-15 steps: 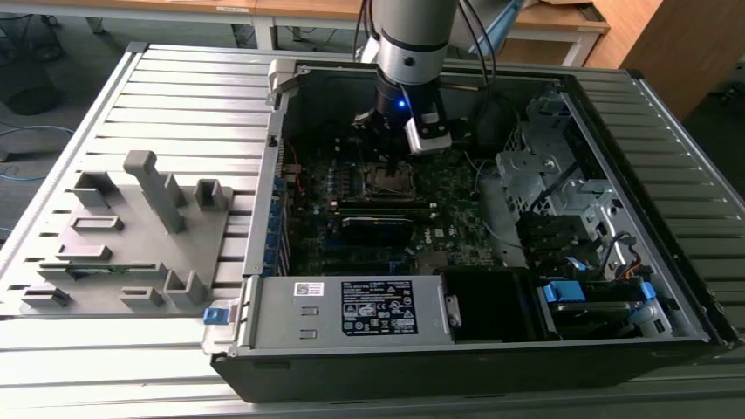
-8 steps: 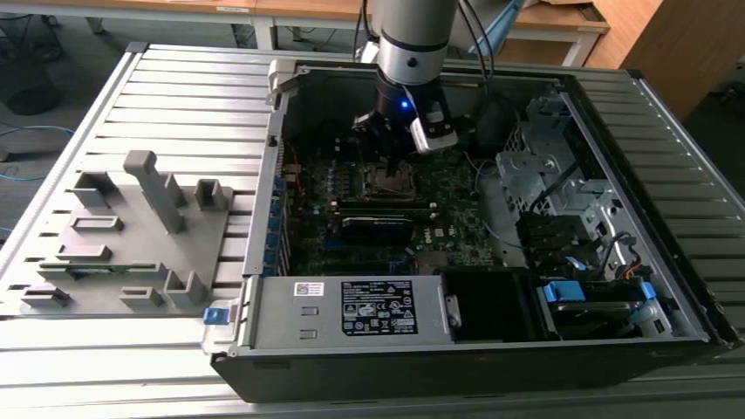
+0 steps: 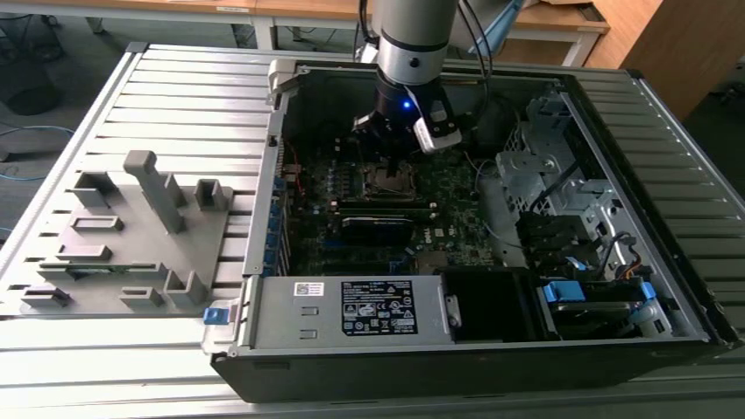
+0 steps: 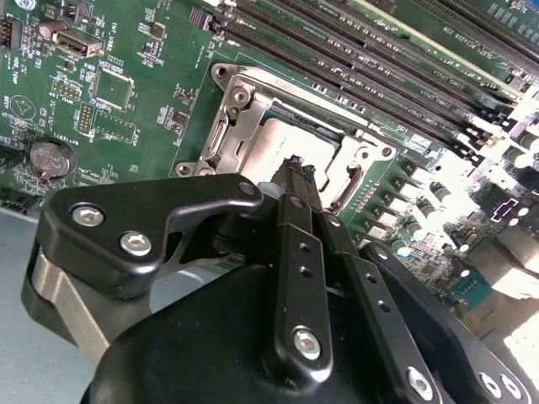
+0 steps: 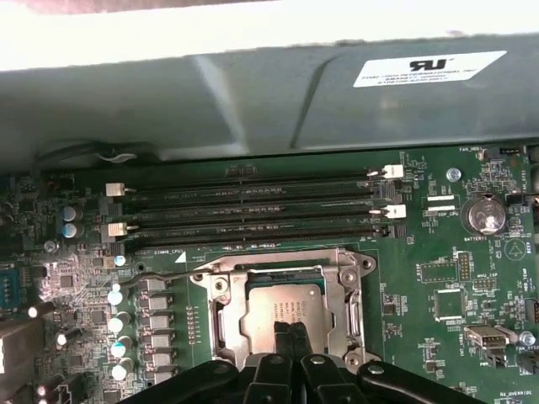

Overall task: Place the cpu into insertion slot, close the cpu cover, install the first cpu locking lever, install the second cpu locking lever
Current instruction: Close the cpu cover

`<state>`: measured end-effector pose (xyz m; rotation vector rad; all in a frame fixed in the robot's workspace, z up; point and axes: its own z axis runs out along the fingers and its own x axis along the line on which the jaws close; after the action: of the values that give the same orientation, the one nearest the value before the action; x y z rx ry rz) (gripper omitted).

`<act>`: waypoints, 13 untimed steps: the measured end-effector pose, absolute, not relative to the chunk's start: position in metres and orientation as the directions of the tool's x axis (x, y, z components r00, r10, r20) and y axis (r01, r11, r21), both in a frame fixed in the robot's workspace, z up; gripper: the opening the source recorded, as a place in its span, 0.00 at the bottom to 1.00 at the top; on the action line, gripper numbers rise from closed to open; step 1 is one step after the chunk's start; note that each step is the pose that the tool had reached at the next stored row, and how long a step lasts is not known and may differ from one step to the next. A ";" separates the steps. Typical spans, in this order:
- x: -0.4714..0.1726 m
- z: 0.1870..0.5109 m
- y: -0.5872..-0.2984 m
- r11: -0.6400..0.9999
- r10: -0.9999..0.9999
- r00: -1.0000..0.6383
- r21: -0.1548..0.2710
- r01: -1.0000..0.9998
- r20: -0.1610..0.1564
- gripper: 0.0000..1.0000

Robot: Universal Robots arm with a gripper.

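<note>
Hovering low over the slot [image 3: 372, 183] in the exterior view, the gripper [image 3: 388, 144] hangs inside the open case [image 3: 263, 209], close above the board [image 3: 349, 253]. A grey fixture plate [image 3: 128, 236] lies well apart at the exterior view's left. The power supply [image 3: 349, 310] and drive cage [image 3: 547, 170] border the board. Cables [image 3: 481, 52] trail beside the arm and look like a possible snag.

Second wrist view: the gripper [image 4: 296, 168] is clenched, its 2 fingers [image 4: 296, 244] pressed together with nothing between them, tips just above the cpu [image 4: 290, 135]. The cpu sits in the slot, and the cover [image 4: 244, 105] looks laid flat around it. A coin cell [image 4: 49, 158] is near the gripper's linkage but not touching.

First wrist view: the cpu [image 5: 282, 311] is seated, its grey top showing through the window of the cover [image 5: 349, 307]. The gripper [image 5: 290, 330] is over its edge. 1 thin wire lever [image 5: 164, 273] runs out from a slot corner; cannot tell if it is latched. Memory sockets [image 5: 253, 210] run just beside the slot, and capacitors [image 5: 118, 328] stand near the lever.

Judgement: steps 1 and 2 look done and the lever stage is in hand. That calls for setting the closed tips exactly on thin wire. Room is tight between sockets and capacitors, so a slip could hit board parts.
</note>
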<state>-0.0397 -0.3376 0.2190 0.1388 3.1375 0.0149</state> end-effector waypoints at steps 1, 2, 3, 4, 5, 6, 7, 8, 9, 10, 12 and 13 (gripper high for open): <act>-0.040 0.219 -0.338 0.996 0.092 -0.996 0.008 0.092 -0.001 0.11; -0.040 0.219 -0.338 0.995 0.098 -0.995 0.007 0.098 -0.001 0.11; -0.040 0.219 -0.338 0.995 0.102 -0.995 0.007 0.102 -0.001 0.11; -0.040 0.219 -0.338 0.994 0.107 -0.994 0.007 0.107 -0.001 0.11; -0.040 0.219 -0.338 0.994 0.112 -0.994 0.007 0.112 -0.001 0.11; -0.040 0.219 -0.338 0.993 0.115 -0.993 0.007 0.115 -0.001 0.11; -0.040 0.219 -0.338 0.993 0.115 -0.993 0.007 0.115 -0.001 0.11; -0.040 0.219 -0.338 0.993 0.115 -0.993 0.007 0.115 -0.001 0.11; -0.040 0.219 -0.338 0.993 0.115 -0.993 0.006 0.115 -0.001 0.11; -0.040 0.219 -0.338 0.993 0.115 -0.993 0.006 0.115 -0.001 0.11; -0.040 0.217 -0.338 0.993 0.116 -0.993 0.007 0.116 -0.001 0.11; -0.040 0.217 -0.338 0.993 0.115 -0.993 0.007 0.115 -0.001 0.11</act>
<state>-0.0398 -0.3377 0.2165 0.1816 3.1344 0.0103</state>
